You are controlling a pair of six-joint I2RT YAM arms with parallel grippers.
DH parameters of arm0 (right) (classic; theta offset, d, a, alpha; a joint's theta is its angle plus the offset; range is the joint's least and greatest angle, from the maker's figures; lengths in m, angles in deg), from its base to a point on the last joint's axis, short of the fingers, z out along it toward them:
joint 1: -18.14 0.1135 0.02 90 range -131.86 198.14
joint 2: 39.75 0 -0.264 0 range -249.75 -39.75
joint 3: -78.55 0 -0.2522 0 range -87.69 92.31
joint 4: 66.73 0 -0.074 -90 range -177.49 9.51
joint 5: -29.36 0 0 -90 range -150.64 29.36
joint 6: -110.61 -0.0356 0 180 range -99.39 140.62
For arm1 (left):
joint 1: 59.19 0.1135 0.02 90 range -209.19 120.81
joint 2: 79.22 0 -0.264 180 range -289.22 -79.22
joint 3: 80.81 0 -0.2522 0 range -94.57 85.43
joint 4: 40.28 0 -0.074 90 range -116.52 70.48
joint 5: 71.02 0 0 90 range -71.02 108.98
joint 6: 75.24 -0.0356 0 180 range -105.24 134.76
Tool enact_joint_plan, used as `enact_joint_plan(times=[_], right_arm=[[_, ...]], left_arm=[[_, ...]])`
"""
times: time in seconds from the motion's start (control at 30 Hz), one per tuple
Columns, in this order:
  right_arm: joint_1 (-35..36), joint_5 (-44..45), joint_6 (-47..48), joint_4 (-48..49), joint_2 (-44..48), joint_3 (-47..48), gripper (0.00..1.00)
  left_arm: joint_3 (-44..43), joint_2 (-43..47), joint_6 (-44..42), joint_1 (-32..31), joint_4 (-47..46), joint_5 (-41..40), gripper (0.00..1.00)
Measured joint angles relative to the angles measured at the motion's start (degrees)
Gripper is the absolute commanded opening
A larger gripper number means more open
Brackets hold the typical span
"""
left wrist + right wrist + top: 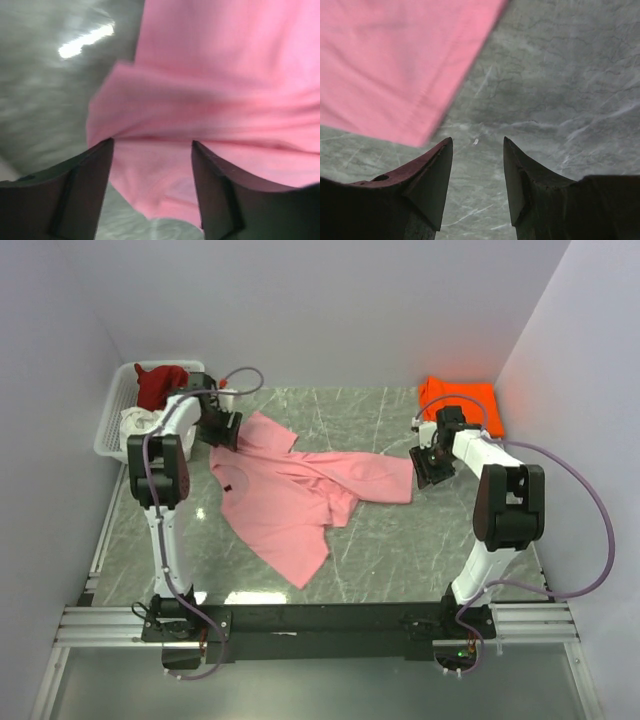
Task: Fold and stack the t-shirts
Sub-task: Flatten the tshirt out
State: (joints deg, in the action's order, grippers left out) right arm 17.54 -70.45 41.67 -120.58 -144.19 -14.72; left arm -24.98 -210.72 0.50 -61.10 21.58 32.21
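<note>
Left end effector (152,142) stands wide open over a bunched edge of the light pink t-shirt (290,502), with cloth showing between the jaws but nothing clenched. I cannot tell whether the tips touch it. My right end effector (477,141) is likewise released and empty, above bare desk (400,540) just beside the shirt's right hem. The shirt lies rumpled mid-desk, and the orange t-shirt (465,400) sits folded at the far right corner. I judge this the spreading step: next, both should pinch opposite edges and draw the cloth flat.
</note>
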Motion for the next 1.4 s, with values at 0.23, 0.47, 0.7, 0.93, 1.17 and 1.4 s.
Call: enact_joint_plan(times=[0.23, 0.47, 0.7, 0.93, 1.17, 1.4], right_arm=[[0.0, -4.1, 0.5, -1.8, 9.5, -2.2, 0.54], [6.0, -7.1, -0.4, -1.0, 17.2, -7.7, 0.59], [14.0, -4.4, -1.5, 2.6, 16.0, -12.5, 0.66], [15.6, 0.7, -1.1, 9.2, 10.0, -12.6, 0.66], [15.8, 4.7, -0.2, 12.7, 5.8, -13.1, 0.62], [15.8, 6.2, 0.1, 13.7, 5.6, -13.2, 0.57]], left_arm=[[11.0, 16.0, -5.7, -1.7, 0.2, 10.5, 0.79], [39.1, 49.3, -10.8, -26.6, -2.6, 20.6, 0.82], [56.9, 54.8, -10.3, -35.6, -5.6, 19.7, 0.89], [65.5, 59.4, -12.2, -44.4, -13.8, 11.9, 0.88], [67.4, 56.5, -15.2, -51.4, -21.2, 7.3, 0.76], [69.8, 55.1, -18.3, -55.1, -22.1, 6.4, 0.69]])
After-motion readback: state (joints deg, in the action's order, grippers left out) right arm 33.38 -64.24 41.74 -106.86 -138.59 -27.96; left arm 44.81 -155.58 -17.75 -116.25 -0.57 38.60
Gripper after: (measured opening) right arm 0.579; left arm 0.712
